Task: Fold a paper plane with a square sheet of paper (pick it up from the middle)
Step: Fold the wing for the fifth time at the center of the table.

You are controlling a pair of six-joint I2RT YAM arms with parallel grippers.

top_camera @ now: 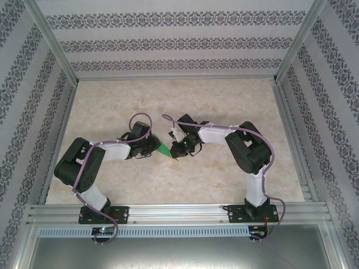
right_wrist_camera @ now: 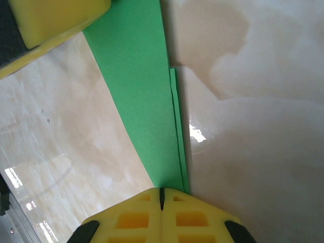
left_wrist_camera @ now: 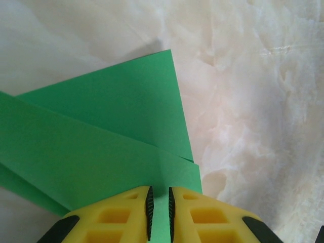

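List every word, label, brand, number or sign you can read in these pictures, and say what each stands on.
No text can be read in any view.
Green paper: plain, unprinted.
Yellow fingers: no marking.
Striped walls: repeating ornament, not letters.
Marbled table: no lettering.
Arm bases: any label is too small to read.

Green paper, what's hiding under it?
The green paper is folded, so another green layer peeks out below. Beneath lies the pale marbled table; the patch straight under is covered.
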